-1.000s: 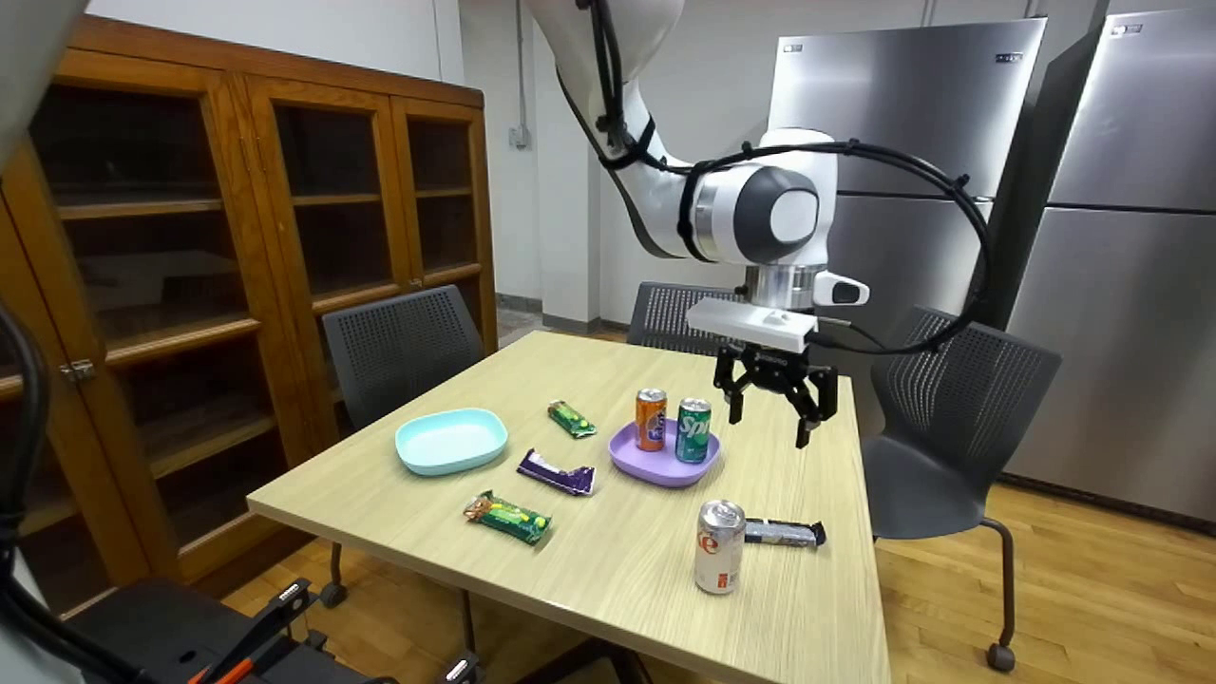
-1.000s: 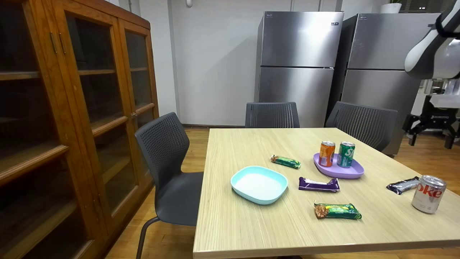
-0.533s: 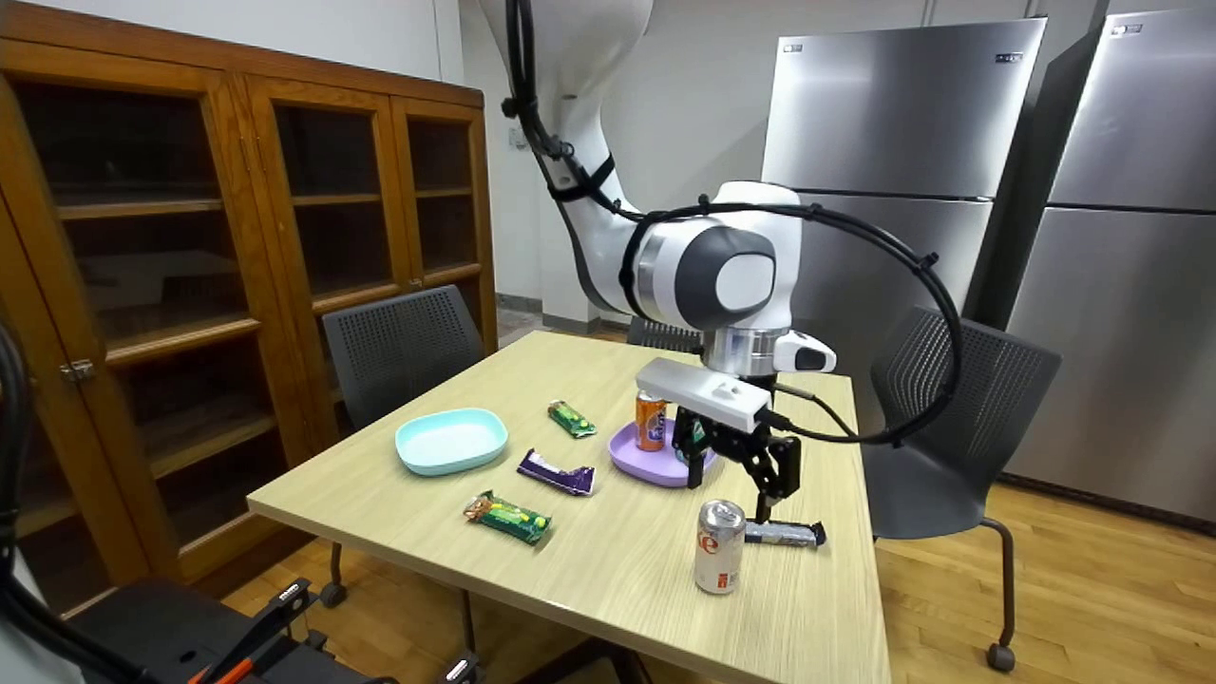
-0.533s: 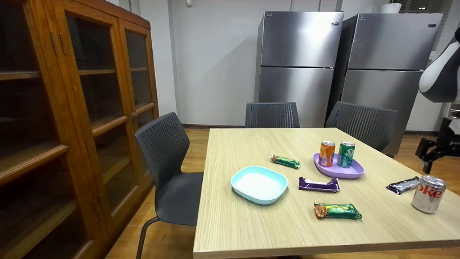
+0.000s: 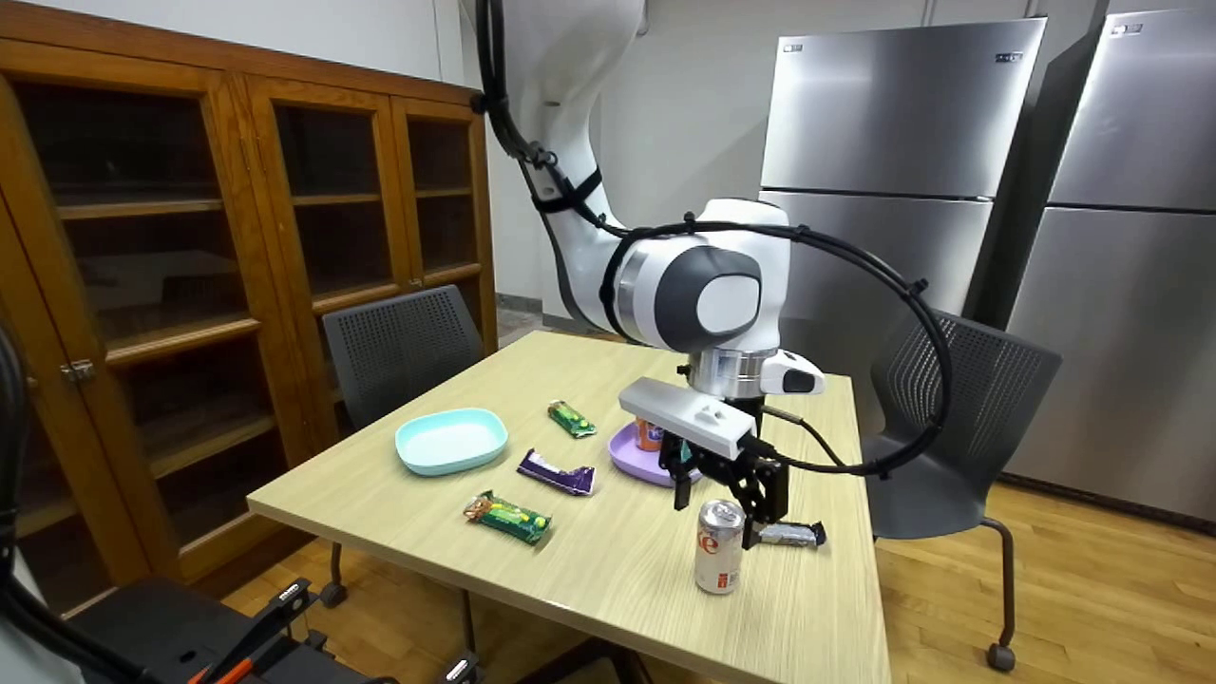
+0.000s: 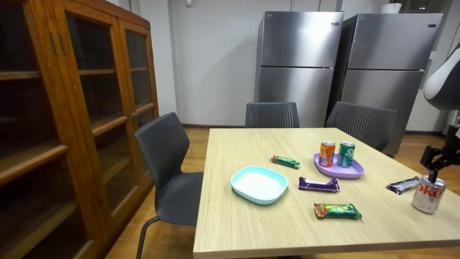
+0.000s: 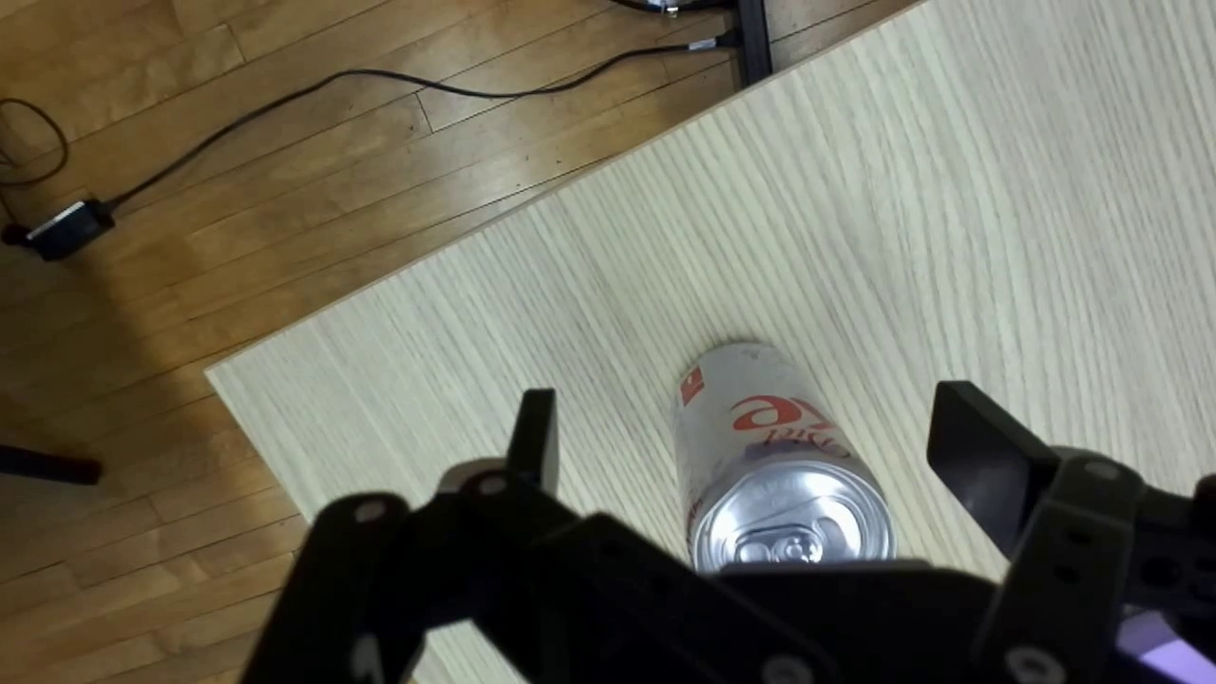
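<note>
One gripper [image 7: 742, 432], holding nothing, hangs near the top of the upright Coke can [image 7: 774, 461], which shows between the wide-parted jaws in the wrist view, touching neither.

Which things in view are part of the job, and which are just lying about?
Likely in the job:
silver Coke can, upright
gripper, open; the wrist view shows the can between its jaws

Likely just lying about:
purple plate holding an orange can and a Sprite can
turquoise plate
green bar
second green bar
purple bar
silver-and-black bar
</note>
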`<action>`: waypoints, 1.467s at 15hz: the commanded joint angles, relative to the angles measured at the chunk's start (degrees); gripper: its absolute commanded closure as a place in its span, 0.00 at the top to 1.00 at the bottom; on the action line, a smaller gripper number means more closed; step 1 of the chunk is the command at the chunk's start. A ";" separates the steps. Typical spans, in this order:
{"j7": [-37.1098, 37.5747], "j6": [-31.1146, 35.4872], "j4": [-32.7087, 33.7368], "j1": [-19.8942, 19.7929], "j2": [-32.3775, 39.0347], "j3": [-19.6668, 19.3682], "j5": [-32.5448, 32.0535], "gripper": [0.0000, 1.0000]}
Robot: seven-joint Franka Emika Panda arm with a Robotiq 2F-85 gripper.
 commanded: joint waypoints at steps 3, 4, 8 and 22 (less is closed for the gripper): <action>-1.94 -0.17 0.91 -0.52 0.45 0.68 -0.15 1.00; -1.98 -0.25 1.54 -0.52 1.02 0.83 -0.05 1.00; -2.69 -0.65 4.26 -0.69 3.06 1.60 0.17 1.00; -4.42 -2.33 12.55 -0.71 9.93 2.90 -1.11 1.00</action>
